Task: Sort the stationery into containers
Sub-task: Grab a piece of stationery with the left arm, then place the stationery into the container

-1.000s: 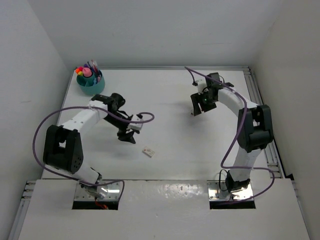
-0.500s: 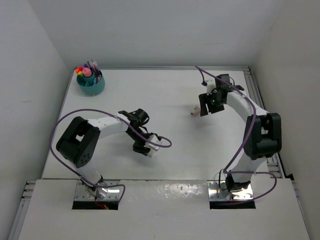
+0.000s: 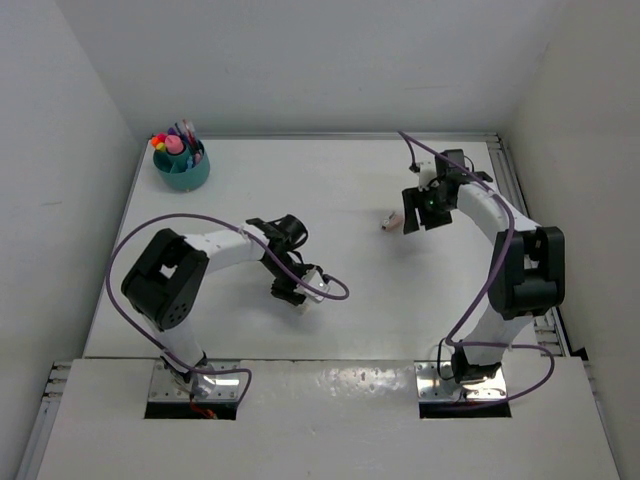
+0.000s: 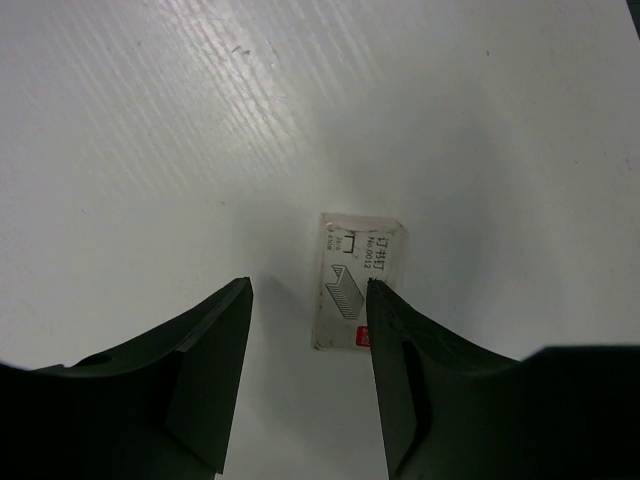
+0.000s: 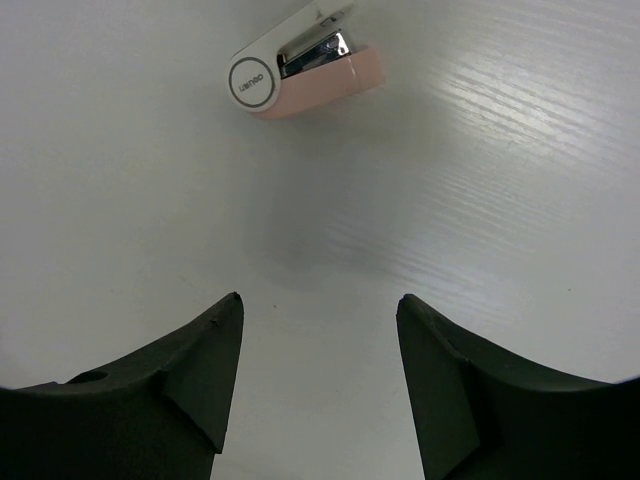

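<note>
A small white staple box (image 4: 355, 280) lies flat on the table, close against the inner side of the right finger of my open left gripper (image 4: 308, 288). In the top view the left gripper (image 3: 291, 292) hovers over the box (image 3: 303, 306) at centre front. A small pink and white stapler (image 5: 300, 75) lies ahead of my open, empty right gripper (image 5: 320, 300). In the top view it (image 3: 390, 220) sits just left of the right gripper (image 3: 415, 214). The teal cup (image 3: 182, 176) at the far left corner holds several highlighters and pens.
White walls close in the table on the left, back and right. A metal rail (image 3: 522, 215) runs along the table's right edge. Purple cables loop from both arms, one (image 3: 335, 292) beside the left gripper.
My left arm has swung right and toward the front, coming over the staple box. My right gripper has shifted right, leaving the stapler uncovered on its left.
</note>
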Robot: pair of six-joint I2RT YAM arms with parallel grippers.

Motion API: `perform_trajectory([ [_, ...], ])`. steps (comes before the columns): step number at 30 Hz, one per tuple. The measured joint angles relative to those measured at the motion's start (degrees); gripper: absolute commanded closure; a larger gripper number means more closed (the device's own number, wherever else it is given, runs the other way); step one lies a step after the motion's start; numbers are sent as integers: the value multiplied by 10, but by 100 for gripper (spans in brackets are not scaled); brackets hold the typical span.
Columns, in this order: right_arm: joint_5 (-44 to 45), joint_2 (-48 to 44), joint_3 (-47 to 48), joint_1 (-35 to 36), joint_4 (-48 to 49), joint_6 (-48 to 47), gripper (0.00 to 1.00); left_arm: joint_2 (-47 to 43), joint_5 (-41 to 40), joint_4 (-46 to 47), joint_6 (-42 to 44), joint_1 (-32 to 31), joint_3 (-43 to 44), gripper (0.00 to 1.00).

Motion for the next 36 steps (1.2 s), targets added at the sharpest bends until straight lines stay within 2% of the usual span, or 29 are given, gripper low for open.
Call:
perform_trajectory([
  [11, -5, 0, 0, -10, 0, 15, 38, -9, -9, -35, 12, 0, -27, 45],
  [16, -9, 0, 0, -10, 0, 17, 38, -10, -15, -30, 8, 1, -33, 51],
  [19, -9, 1, 0, -10, 0, 19, 38, -10, -16, -18, -6, 2, -38, 60],
  [23, -9, 2, 1, -10, 0, 20, 38, -15, -9, 14, -67, 21, -38, 79],
  [28, -10, 11, 15, -10, 1, 23, 38, -17, 21, 42, -221, 122, 12, 88],
  [32, -12, 22, 26, -10, 5, 28, 38, -17, 45, 75, -364, 260, 123, 94],
  [36, -14, 26, 28, -10, 10, 33, 38, -18, 53, 146, -501, 400, 186, 96],
])
